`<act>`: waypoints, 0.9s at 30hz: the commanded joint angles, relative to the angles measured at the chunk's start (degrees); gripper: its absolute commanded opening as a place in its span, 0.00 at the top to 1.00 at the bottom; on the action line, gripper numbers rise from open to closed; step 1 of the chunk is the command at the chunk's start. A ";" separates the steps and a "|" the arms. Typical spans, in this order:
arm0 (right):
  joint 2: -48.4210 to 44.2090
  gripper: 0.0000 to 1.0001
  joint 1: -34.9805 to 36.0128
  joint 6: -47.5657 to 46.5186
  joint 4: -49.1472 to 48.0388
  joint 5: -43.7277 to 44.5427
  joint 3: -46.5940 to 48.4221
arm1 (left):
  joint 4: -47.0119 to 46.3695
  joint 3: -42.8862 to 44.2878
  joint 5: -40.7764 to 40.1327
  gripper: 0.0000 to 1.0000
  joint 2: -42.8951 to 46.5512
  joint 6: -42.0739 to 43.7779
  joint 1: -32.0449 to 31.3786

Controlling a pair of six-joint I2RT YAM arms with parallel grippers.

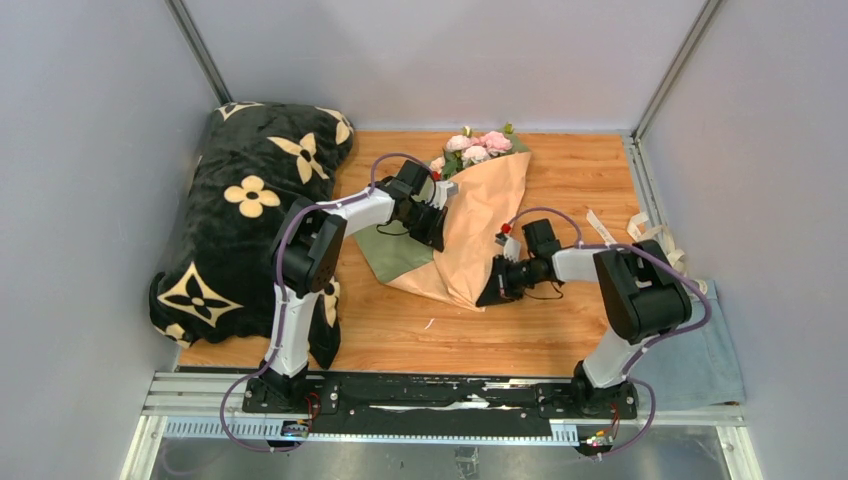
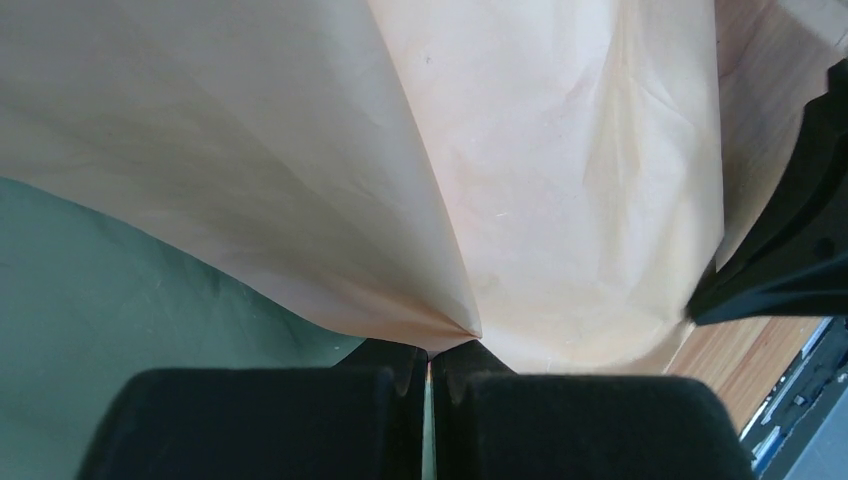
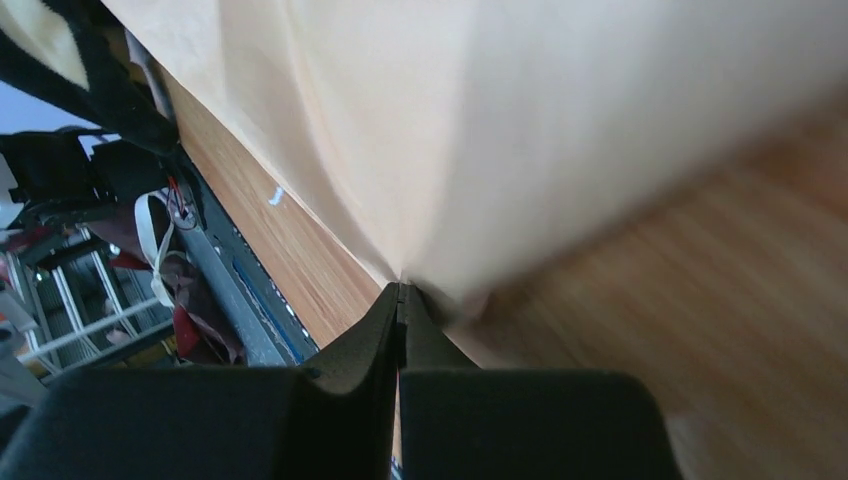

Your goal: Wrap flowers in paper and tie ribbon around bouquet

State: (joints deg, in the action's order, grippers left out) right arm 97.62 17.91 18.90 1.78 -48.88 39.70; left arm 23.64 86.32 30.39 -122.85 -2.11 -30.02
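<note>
The pink flowers (image 1: pixel 478 148) poke out of the far end of the bouquet, a cone of peach-tan paper (image 1: pixel 485 225) lying on the wooden table. An olive green fold (image 1: pixel 395 250) spreads to the cone's left. My left gripper (image 1: pixel 438 215) is shut on the paper's left edge; in the left wrist view its jaws (image 2: pixel 432 358) pinch the fold where the peach face (image 2: pixel 560 200) meets the green face (image 2: pixel 110 300). My right gripper (image 1: pixel 493 291) is shut on the cone's near tip, where the paper (image 3: pixel 520 120) meets its jaws (image 3: pixel 402 290). The cream ribbon (image 1: pixel 640 228) lies loose at the right.
A black blanket with cream flower shapes (image 1: pixel 250 195) is heaped at the left. A grey-blue cloth (image 1: pixel 705 350) hangs over the table's right near corner. Grey walls close in on three sides. The arm bases sit on a metal rail (image 1: pixel 430 395).
</note>
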 commanded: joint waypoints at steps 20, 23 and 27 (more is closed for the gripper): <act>7.82 1.00 8.22 3.66 -3.55 2.97 12.45 | -2.19 -3.19 -4.83 1.00 1.06 0.83 0.93; 10.32 1.00 8.16 2.73 -0.25 6.20 11.53 | -0.54 -1.28 -4.82 0.80 1.92 1.70 0.97; 11.16 1.00 7.49 2.55 1.30 11.00 10.17 | 3.19 0.38 -5.17 0.37 7.21 1.36 3.13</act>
State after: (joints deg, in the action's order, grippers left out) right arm 106.45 24.95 22.33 -0.86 -45.80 52.38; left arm 22.33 85.17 29.19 -120.88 -1.74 -29.54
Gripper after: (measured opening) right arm 0.005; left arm 0.519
